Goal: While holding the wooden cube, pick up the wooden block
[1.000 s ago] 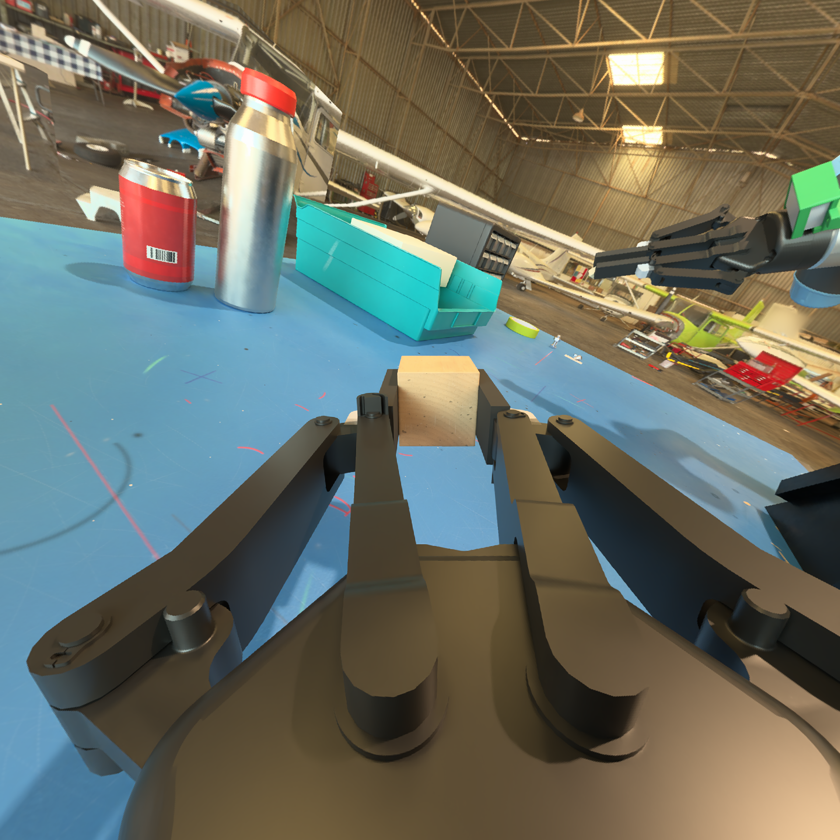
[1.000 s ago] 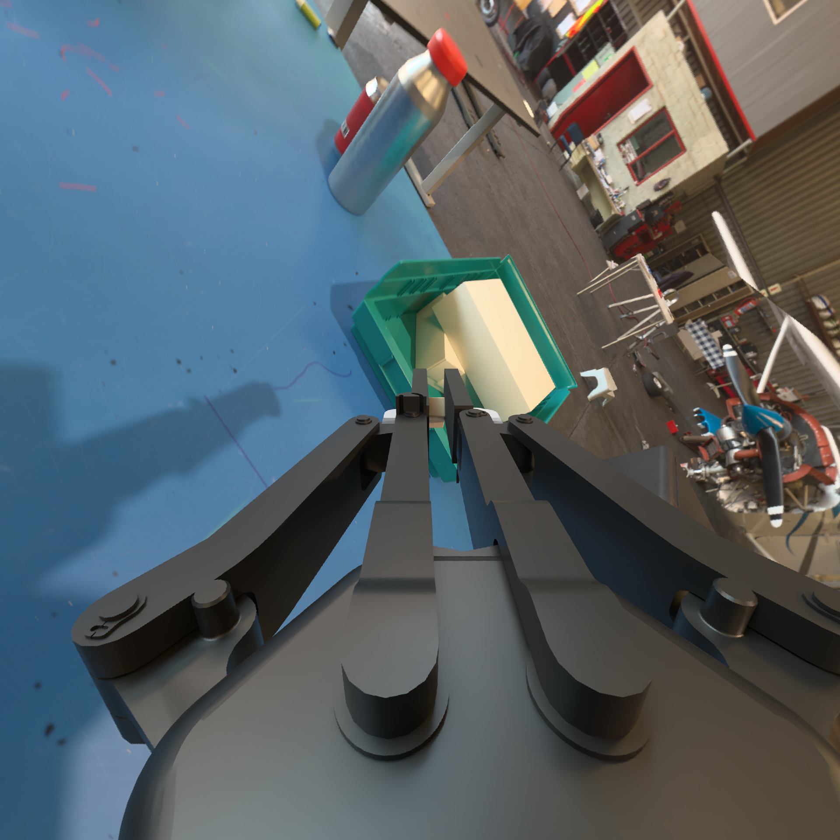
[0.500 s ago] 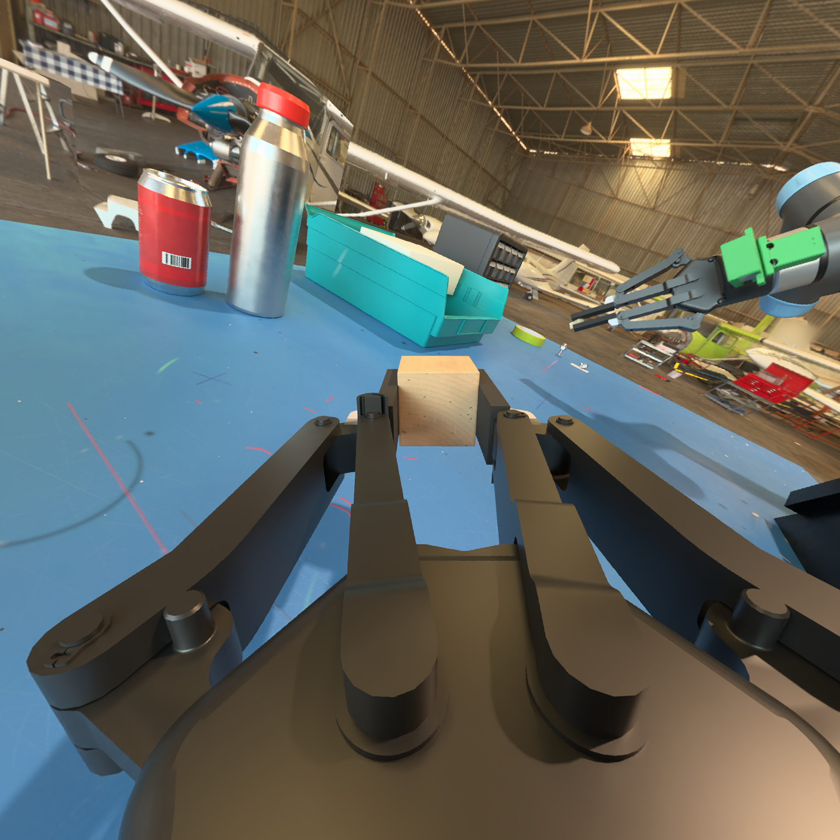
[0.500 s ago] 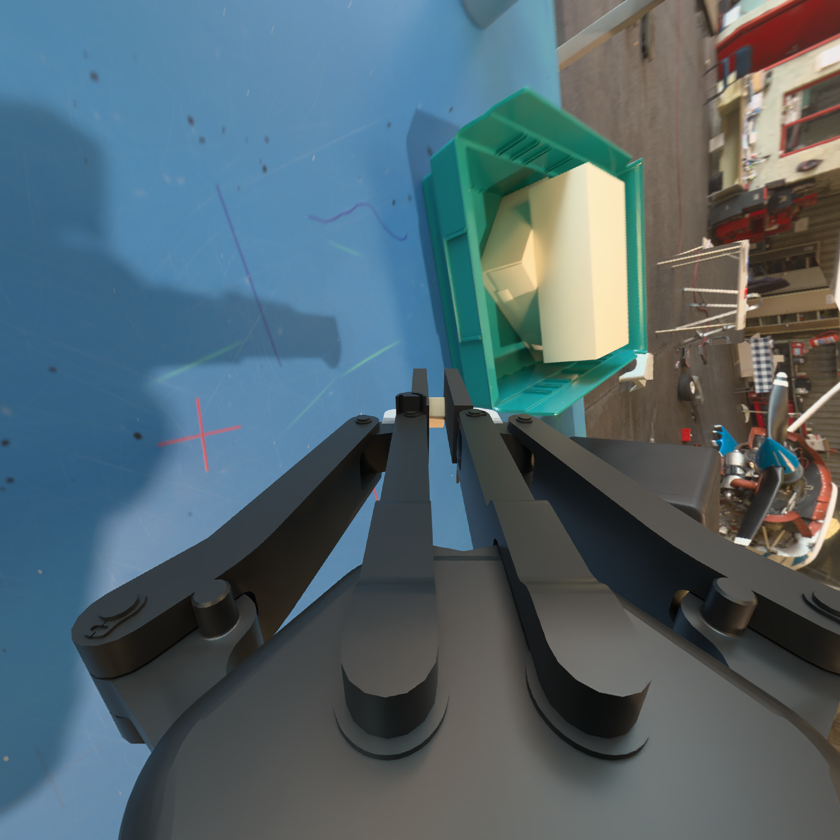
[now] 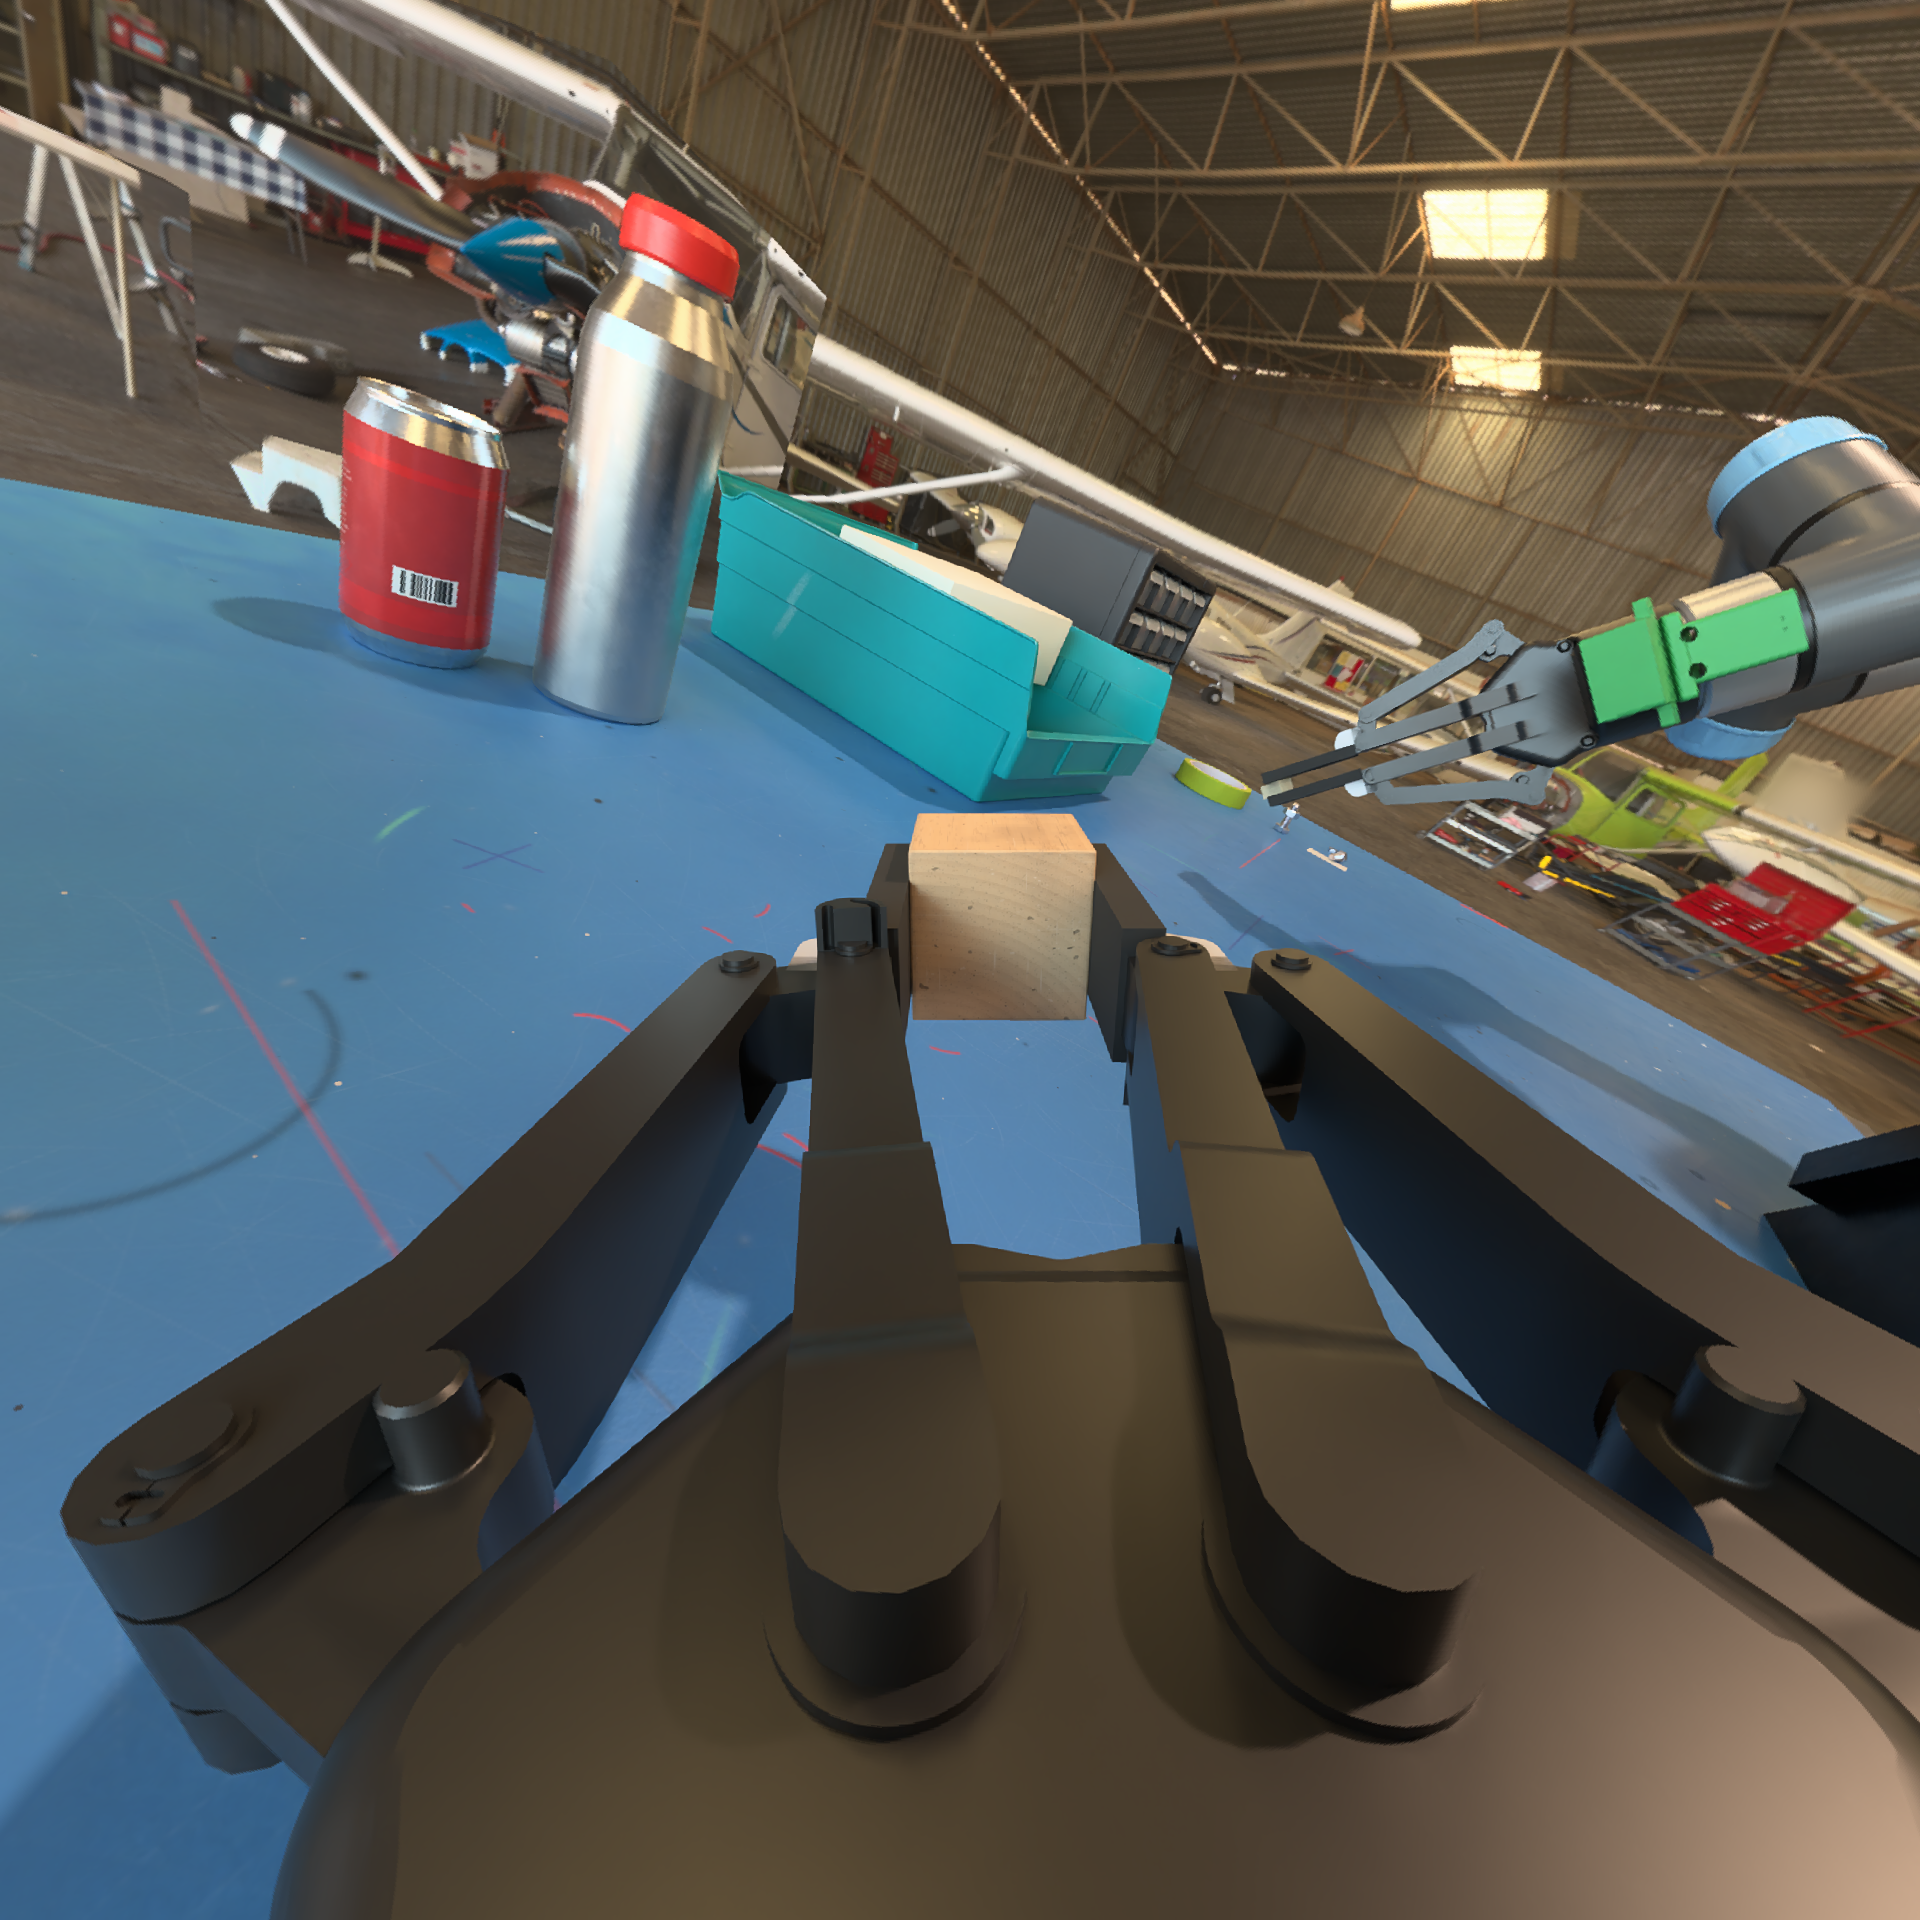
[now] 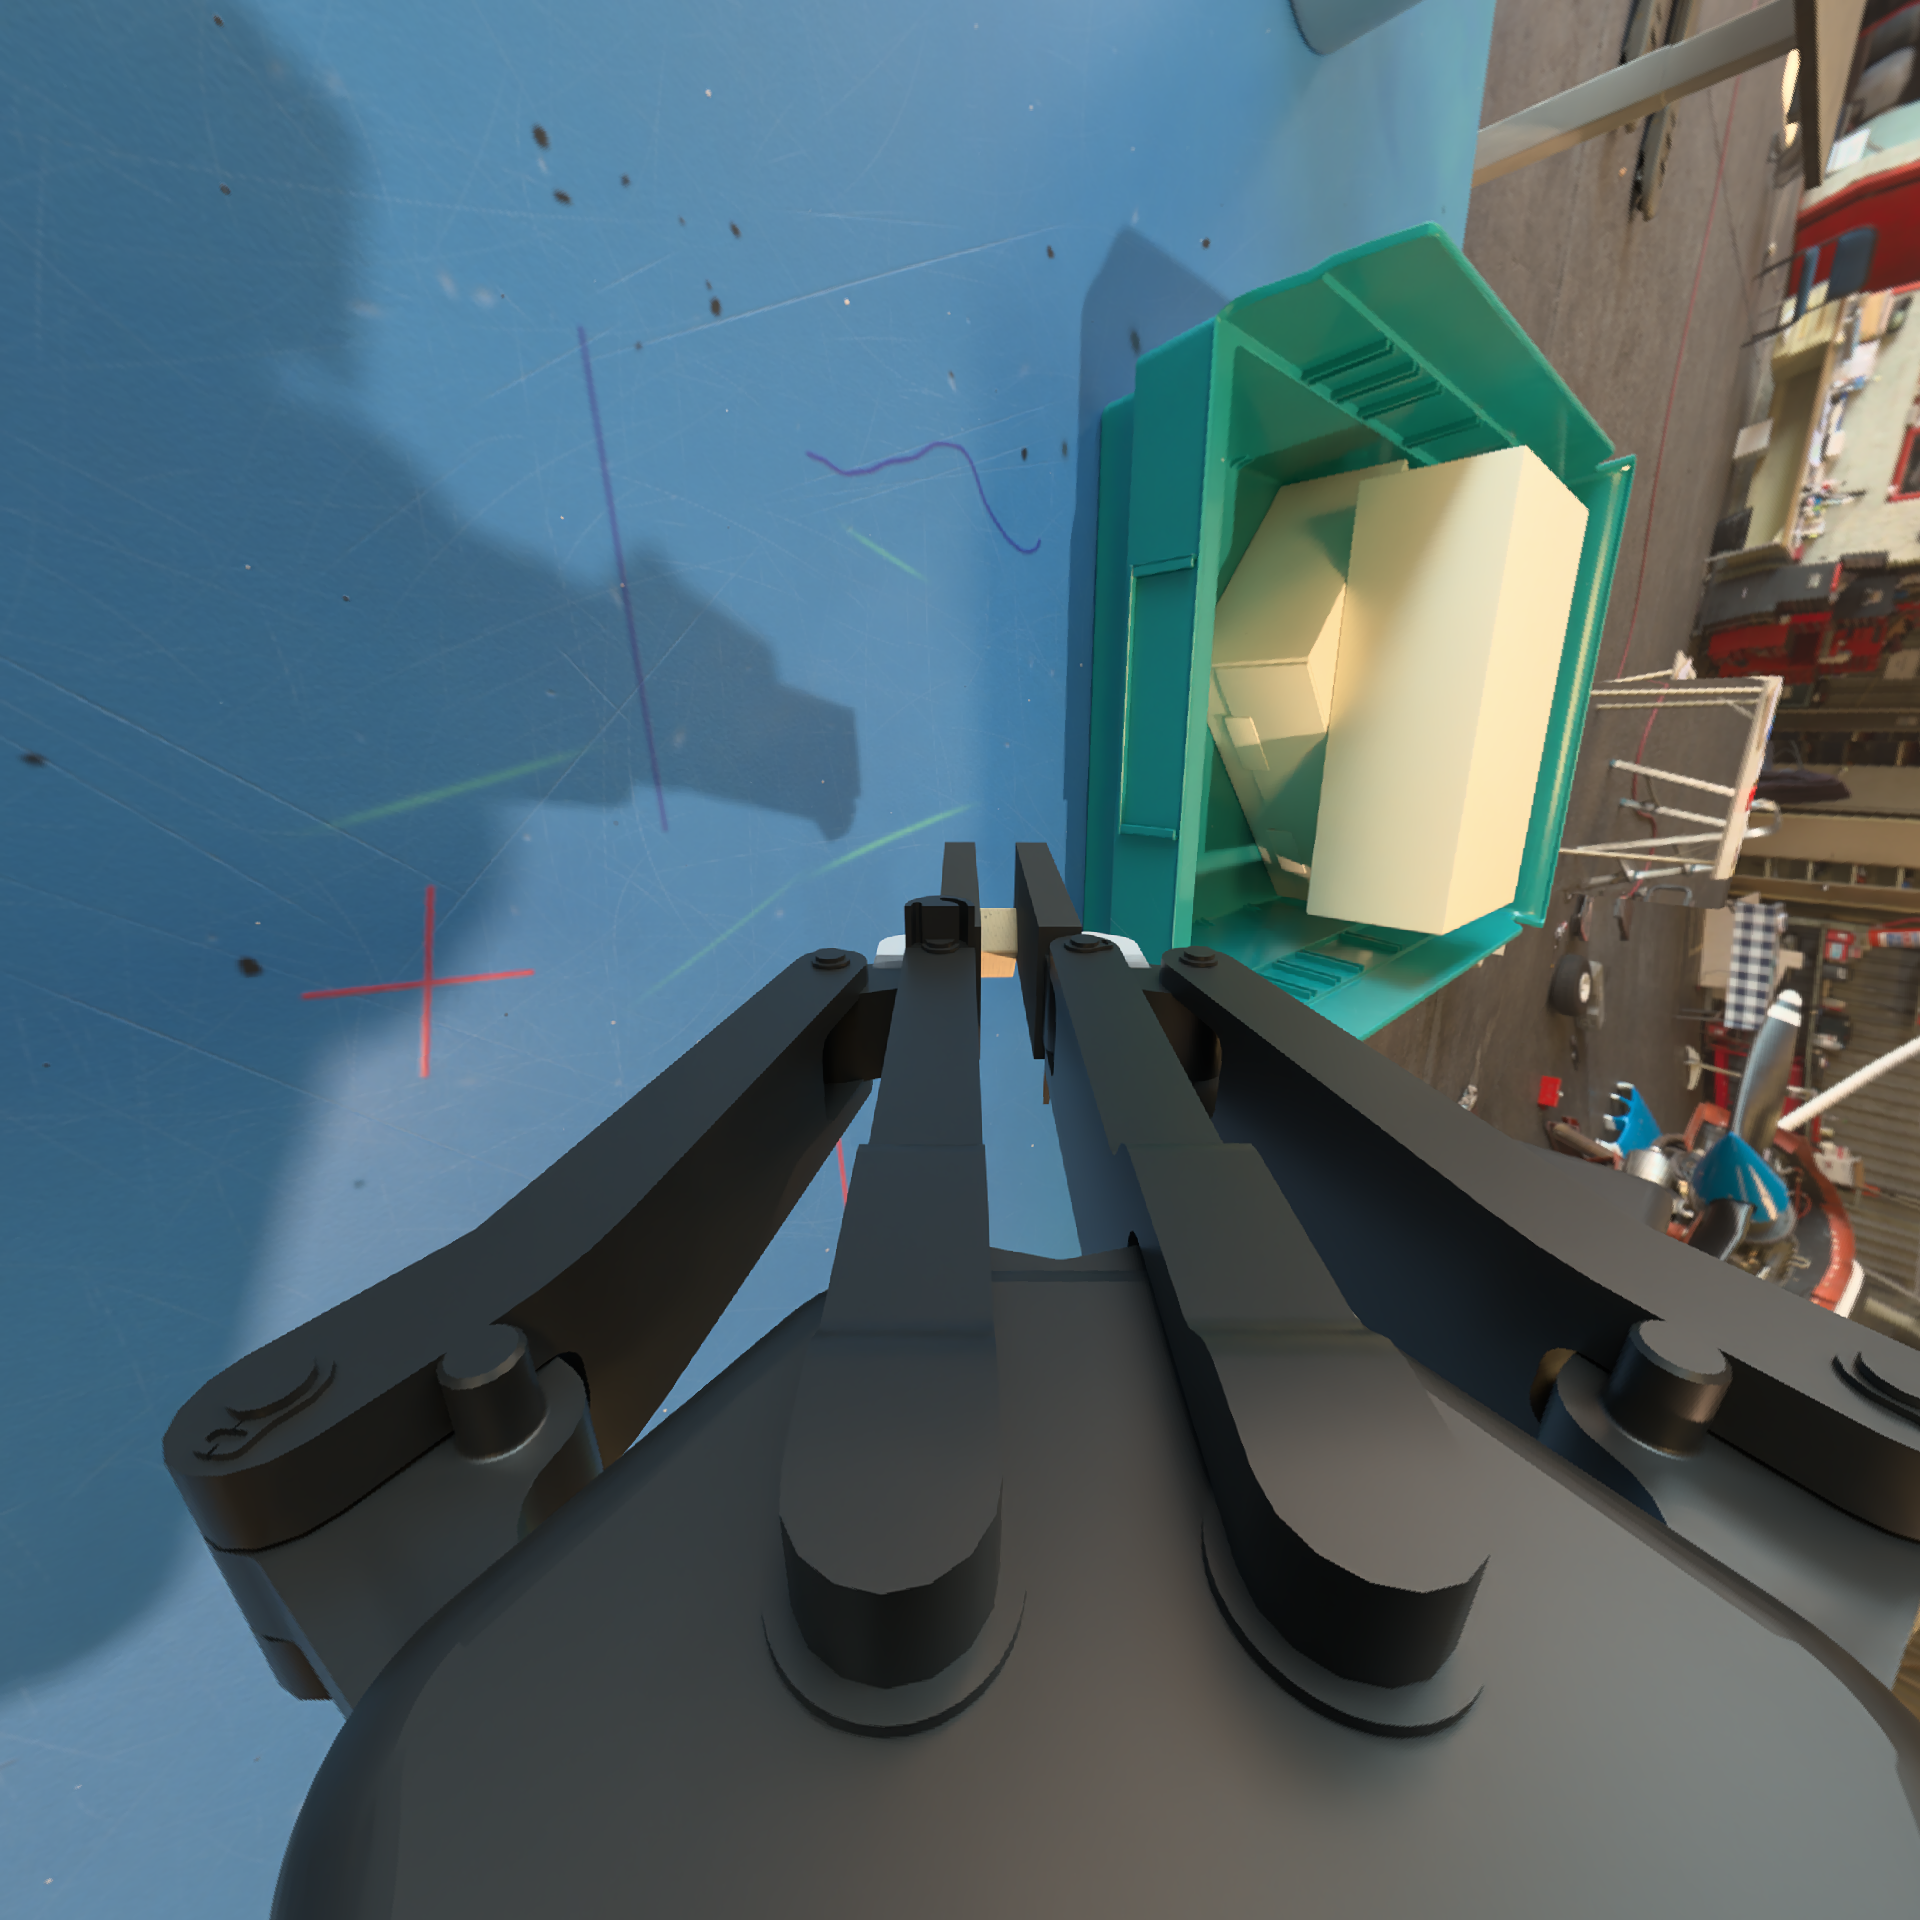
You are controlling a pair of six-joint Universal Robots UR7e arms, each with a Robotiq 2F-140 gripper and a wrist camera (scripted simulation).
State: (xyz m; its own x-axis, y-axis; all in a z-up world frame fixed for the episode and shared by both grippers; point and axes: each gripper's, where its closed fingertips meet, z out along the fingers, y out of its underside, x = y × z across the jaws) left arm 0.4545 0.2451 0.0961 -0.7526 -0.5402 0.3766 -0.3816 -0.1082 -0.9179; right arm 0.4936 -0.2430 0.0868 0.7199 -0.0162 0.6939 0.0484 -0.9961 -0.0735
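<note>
My left gripper (image 5: 1003,868) is shut on a pale wooden cube (image 5: 1003,935), held between both fingers a little above the blue table (image 5: 312,831). My right gripper (image 6: 995,862) is nearly shut on a small thin wooden block (image 6: 1000,932); only a pale sliver of it shows between the fingers. It hangs above the table, just left of the teal bin (image 6: 1153,727). The right gripper also shows in the left wrist view (image 5: 1283,790), far right, above the table's far edge.
The teal bin (image 5: 894,675) holds large cream blocks (image 6: 1444,707). A red can (image 5: 421,530) and a silver bottle with a red cap (image 5: 639,468) stand at the far left. A green tape roll (image 5: 1214,781) lies by the far edge. A dark box (image 5: 1860,1216) sits at the right.
The right gripper has swung to look down at the table beside the bin and sits farther left and lower in the left wrist view. The left gripper still holds the cube.
</note>
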